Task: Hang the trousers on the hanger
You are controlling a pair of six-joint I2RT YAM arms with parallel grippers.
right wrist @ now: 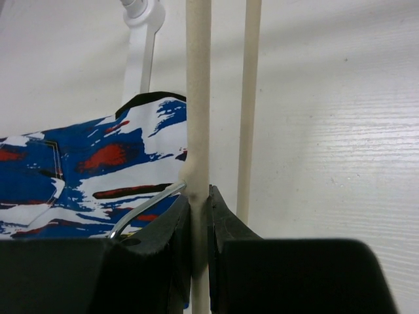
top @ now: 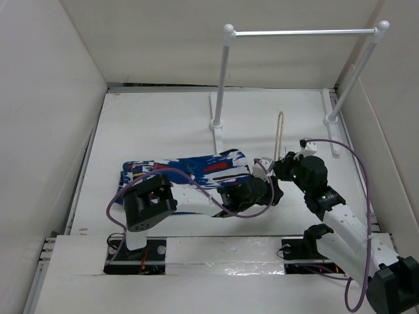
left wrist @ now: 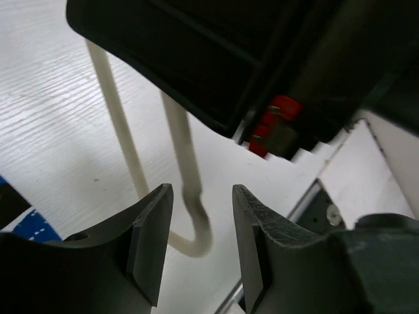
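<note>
The trousers [top: 196, 167] lie flat across the middle of the table, blue with white, red and black streaks; they also show in the right wrist view [right wrist: 85, 170]. My right gripper [top: 283, 165] [right wrist: 198, 199] is shut on the cream hanger [top: 280, 131] [right wrist: 198, 98], right beside its wire hook [right wrist: 147, 206], just right of the trousers. My left gripper [top: 265, 186] [left wrist: 201, 193] is just right of the trousers and is open. A rounded corner of the hanger [left wrist: 190, 222] sits between its fingers, not touching either.
The white rail stand [top: 301, 31] with a metal crossbar stands at the back right; its foot [right wrist: 141, 26] is just beyond the trousers. White walls enclose the table on three sides. My right gripper's black body fills the top of the left wrist view [left wrist: 216, 59].
</note>
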